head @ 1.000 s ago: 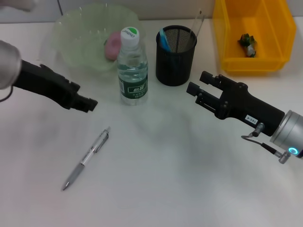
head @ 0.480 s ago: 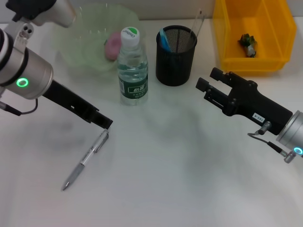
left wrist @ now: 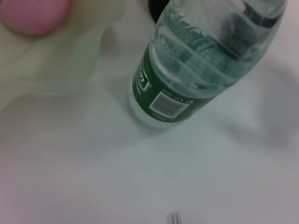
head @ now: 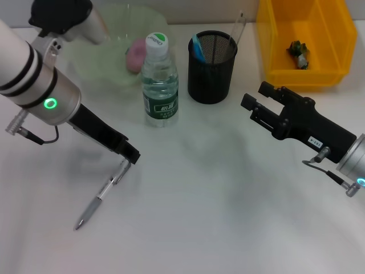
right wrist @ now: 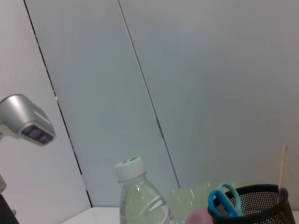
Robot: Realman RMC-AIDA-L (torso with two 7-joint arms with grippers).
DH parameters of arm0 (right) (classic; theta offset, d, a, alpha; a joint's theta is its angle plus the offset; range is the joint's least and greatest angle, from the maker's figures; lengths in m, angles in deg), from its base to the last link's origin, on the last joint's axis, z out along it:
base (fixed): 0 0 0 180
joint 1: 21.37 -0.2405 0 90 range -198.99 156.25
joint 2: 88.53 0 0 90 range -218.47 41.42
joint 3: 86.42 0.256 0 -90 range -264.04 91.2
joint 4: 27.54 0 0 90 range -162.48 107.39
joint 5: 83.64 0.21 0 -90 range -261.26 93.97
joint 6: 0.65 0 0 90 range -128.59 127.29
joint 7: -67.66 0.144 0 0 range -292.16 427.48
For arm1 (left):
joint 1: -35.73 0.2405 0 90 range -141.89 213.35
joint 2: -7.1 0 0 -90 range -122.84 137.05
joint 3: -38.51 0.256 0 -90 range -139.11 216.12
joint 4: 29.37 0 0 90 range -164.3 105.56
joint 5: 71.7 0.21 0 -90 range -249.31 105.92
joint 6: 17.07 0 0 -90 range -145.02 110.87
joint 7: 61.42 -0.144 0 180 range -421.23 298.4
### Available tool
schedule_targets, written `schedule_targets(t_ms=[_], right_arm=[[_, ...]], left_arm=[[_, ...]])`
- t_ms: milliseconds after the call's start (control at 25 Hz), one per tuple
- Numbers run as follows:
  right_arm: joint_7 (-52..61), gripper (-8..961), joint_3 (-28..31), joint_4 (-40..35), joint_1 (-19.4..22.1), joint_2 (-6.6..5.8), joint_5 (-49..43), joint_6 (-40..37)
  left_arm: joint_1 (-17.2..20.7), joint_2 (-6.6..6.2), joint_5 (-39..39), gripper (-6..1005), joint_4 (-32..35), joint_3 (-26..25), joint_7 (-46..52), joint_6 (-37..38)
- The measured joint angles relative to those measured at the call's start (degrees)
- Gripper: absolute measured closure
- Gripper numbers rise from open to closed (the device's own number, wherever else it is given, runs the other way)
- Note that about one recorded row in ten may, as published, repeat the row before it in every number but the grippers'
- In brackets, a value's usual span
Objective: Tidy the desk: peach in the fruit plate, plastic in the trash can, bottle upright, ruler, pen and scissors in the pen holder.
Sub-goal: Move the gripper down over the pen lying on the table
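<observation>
A clear pen [head: 102, 195] lies slanted on the white desk, and my left gripper [head: 129, 155] hangs right at its upper end [left wrist: 174, 217]. The bottle [head: 159, 80] with the green label [left wrist: 187, 79] stands upright. A pink peach [head: 136, 54] rests in the pale green fruit plate [head: 91, 57]. The black mesh pen holder [head: 212, 67] has blue-handled scissors [head: 197, 45] and a clear ruler [head: 237, 28] in it. A scrap of plastic [head: 298, 54] lies in the yellow bin [head: 331, 34]. My right gripper [head: 254, 95] is open, right of the holder and holding nothing.
The bottle stands close between the plate and the pen holder. The yellow bin sits at the back right corner. My left arm [head: 45, 85] reaches over the desk's left side, in front of the plate.
My left arm swung in and its gripper came down and right to the pen's upper end. The right arm drew back slightly to the right. The pen has not moved.
</observation>
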Motion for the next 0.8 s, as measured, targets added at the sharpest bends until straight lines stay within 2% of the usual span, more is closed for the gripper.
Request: schedule_targets(t_ms=[280,600,800], right_arm=[[0.0,350,1.4,0.3,0.2,-0.03,0.0,1.4],[0.0,349,1.6,0.6,0.2,0.03,0.0,2.7],[0.0,349,2.0,0.6,0.0,0.05,0.0,2.8]], left_arm=[[-1.5,0.08,0.5,384,-4.5,2.1,0.5,-2.8],[-1.7,0.25,4.9,384,-5.4,5.4,2.7,-4.5],[-2.6,0.39,5.0,385,-6.8,5.7,2.8,-4.6]])
